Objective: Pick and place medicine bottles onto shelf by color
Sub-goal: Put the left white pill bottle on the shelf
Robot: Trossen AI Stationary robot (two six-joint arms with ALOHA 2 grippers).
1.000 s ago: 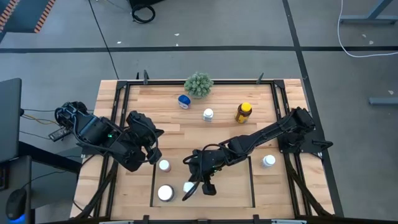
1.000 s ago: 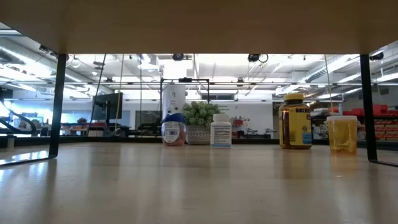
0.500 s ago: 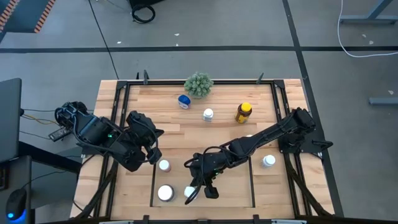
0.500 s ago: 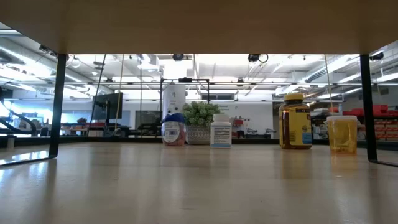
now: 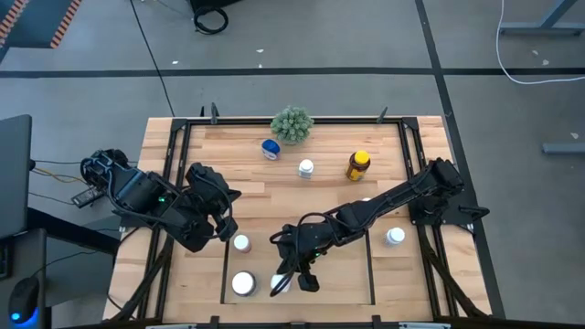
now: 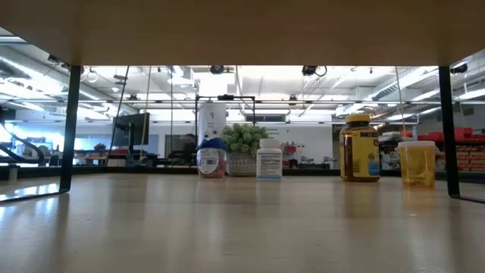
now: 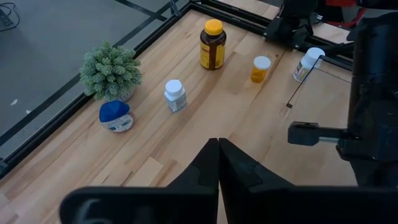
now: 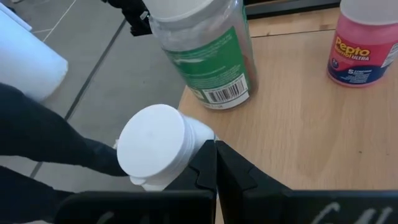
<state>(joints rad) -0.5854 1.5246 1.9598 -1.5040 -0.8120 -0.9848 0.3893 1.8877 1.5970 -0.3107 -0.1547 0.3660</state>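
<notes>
Medicine bottles are being sorted into the shelf [image 5: 226, 274], the bay of bare wood outlined by thin black strips at the near edge of the table [image 5: 187, 164]. In the high view, two white-capped bottles [image 5: 242, 283] are standing inside the bay at its left side, and the right gripper [image 5: 294, 278] is being held low beside them with its fingers clenched together. In the right wrist view a small white bottle [image 8: 155, 148] is standing upright just beside those closed fingers, with its white cap facing the camera and its long axis vertical; whether it is being touched cannot be told. A green-labelled bottle [image 8: 208, 53] and a pink-labelled bottle [image 8: 364, 43] are standing upright near it, long axes vertical. The left gripper [image 7: 217, 163] is being held clenched and empty over the table's left part. Risk is being judged as follows: the small white bottle is liable to tip over or be pushed off the near table edge if it is nudged, and the upright neighbours could be knocked over by a sideways sweep of the closed fingers. An amber bottle [image 5: 358, 165], a blue bottle [image 5: 271, 148] and a plant ball [image 5: 292, 123] are standing at the far side.
</notes>
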